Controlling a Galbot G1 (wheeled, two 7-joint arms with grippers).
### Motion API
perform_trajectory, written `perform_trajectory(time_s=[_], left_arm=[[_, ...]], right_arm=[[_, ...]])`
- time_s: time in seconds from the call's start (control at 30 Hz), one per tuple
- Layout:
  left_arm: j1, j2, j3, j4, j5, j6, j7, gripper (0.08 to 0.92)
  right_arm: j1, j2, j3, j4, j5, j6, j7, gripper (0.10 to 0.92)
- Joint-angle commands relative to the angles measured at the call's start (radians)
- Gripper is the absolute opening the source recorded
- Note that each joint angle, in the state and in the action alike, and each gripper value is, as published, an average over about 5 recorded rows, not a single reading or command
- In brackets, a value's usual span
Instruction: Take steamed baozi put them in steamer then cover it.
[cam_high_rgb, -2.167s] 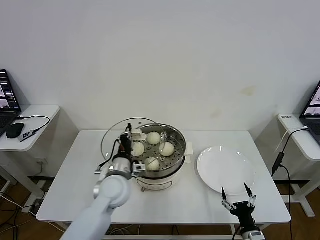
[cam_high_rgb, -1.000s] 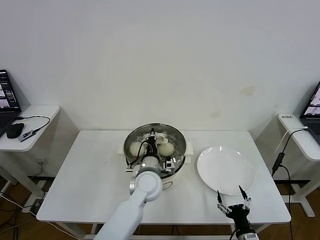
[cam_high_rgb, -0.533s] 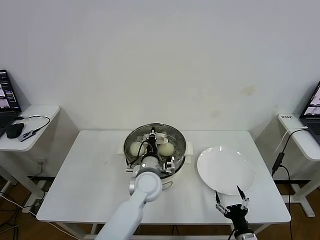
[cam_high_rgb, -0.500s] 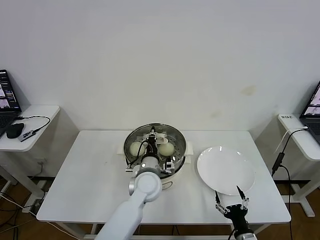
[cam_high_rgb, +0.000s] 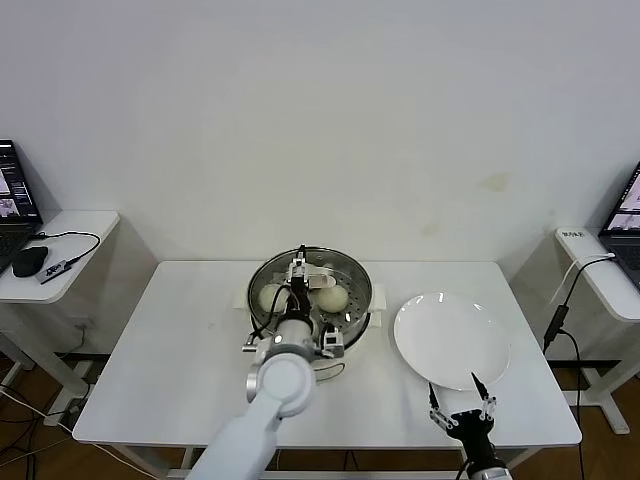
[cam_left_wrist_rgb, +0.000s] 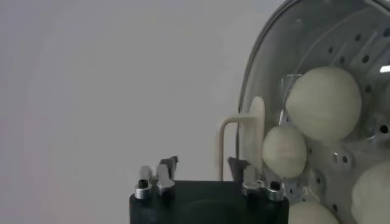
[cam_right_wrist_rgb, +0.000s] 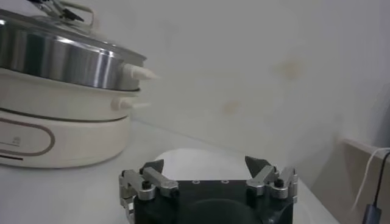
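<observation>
Left gripper (cam_left_wrist_rgb: 204, 176) over steamer (cam_high_rgb: 345, 335) center, fingers apart w/ cover (cam_high_rgb: 262, 295) handle (cam_left_wrist_rgb: 239, 143) between them, not clamped. Cover seated on rim, so grip no longer needed. Baozi (cam_left_wrist_rgb: 323, 103) inside under glass. Right gripper (cam_high_rgb: 461, 400) open, empty, parked at tabletop (cam_high_rgb: 170, 340) edge near plate (cam_high_rgb: 452, 340).

The head view looks down across the table; both wrist views sit close, sharing the steamer (cam_high_rgb: 310, 300) (cam_left_wrist_rgb: 317, 109) (cam_right_wrist_rgb: 61, 103).
</observation>
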Motion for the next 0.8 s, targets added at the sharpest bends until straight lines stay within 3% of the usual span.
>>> perform_trajectory(time_s=[0.03, 0.17, 0.3, 0.43, 0.53, 0.8], left_arm=[[0.191, 0.082, -0.031, -0.287, -0.088, -0.031, -0.045, 0.761], [0.342, 0.134, -0.107, -0.451, -0.249, -0.079, -0.138, 0.817], [0.578, 0.163, -0.279, -0.553, -0.541, -0.205, -0.299, 0.822], [0.720, 0.184, -0.523, -0.514, -1.056, -0.451, -0.426, 0.823], [0.785, 0.165, -0.620, -0.447, -1.334, -0.578, -0.500, 0.823], [0.930, 0.121, -0.651, -0.373, -1.657, -0.675, -0.580, 0.823]], right_arm=[[-0.003, -0.002, 0.002, -0.001, 0.001, 0.001, 0.000, 0.823], [-0.011, -0.019, 0.011, -0.002, 0.013, 0.005, -0.001, 0.823], [-0.023, -0.049, 0.024, 0.004, 0.046, 0.012, -0.003, 0.823], [-0.019, -0.048, 0.014, 0.005, 0.057, 0.009, -0.001, 0.823], [-0.022, -0.048, 0.001, 0.001, 0.058, 0.007, 0.000, 0.823], [-0.076, -0.113, -0.022, 0.025, 0.123, -0.012, 0.001, 0.823]])
